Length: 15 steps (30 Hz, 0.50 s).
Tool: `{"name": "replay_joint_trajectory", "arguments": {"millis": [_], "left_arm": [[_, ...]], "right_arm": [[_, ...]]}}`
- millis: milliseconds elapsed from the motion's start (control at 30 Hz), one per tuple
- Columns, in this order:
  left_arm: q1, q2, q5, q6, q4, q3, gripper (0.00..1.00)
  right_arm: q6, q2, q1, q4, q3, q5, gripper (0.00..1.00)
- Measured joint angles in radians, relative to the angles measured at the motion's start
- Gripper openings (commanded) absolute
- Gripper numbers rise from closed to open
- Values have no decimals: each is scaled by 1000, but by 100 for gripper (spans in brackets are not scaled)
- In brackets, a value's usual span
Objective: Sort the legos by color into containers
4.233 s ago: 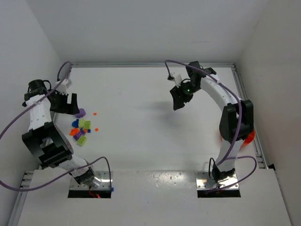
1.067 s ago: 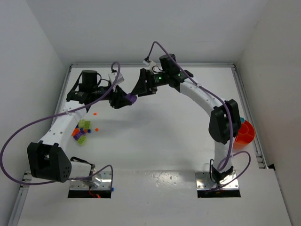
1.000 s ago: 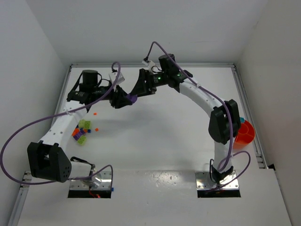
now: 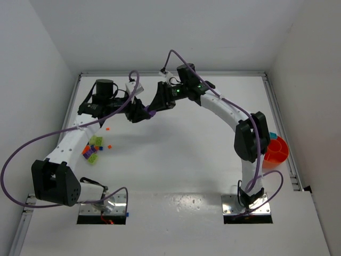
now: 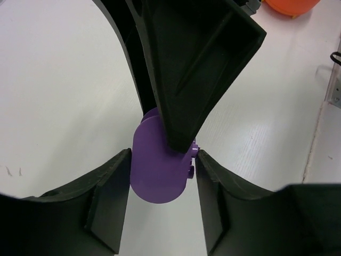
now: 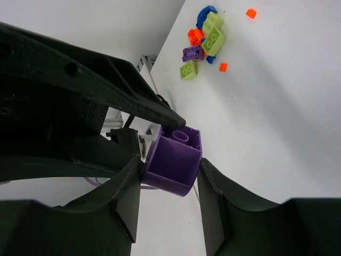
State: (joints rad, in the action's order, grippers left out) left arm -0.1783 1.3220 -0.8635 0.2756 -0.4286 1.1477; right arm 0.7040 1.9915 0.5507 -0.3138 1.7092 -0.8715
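Two tools on one purple brick [image 4: 151,112], above the far middle of the surface [image 4: 181,149]
The left tool [image 4: 139,113] is opening around the brick, a finger beside each of two opposite sides. The right tool [image 4: 158,104] meets it from the other way; in its own wrist view both fingers sit closed against the brick's flanks, with the hollow underside turned to the camera. The brick hangs off the surface between the two tools. The loose bricks [image 4: 91,148], in lime green, orange, purple and blue, lie in a small heap near the left edge, well apart from the tools. The orange bowl [image 4: 278,150] stands at the right edge, partly hidden by the right arm
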Motion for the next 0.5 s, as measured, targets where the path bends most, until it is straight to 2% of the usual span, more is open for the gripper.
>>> {"name": "replay_joint_trajectory", "arguments": {"millis": [100,200,333,500], "left_arm": [[-5,0,7,0,2,0,76],[-5,-8,13,-3,2,0,97],[-1,-20,23,-10,-3,1,100],[10,-24,32,-10,-34,21,100]], "right_arm": [[-63,-3,-10,-29,0,12,0],[-196,-18,-32,-149,-2,81,0],[-386,-105,-99,-307,-50,192,0],[-629,-234,-247,-488,-70,323,0]]}}
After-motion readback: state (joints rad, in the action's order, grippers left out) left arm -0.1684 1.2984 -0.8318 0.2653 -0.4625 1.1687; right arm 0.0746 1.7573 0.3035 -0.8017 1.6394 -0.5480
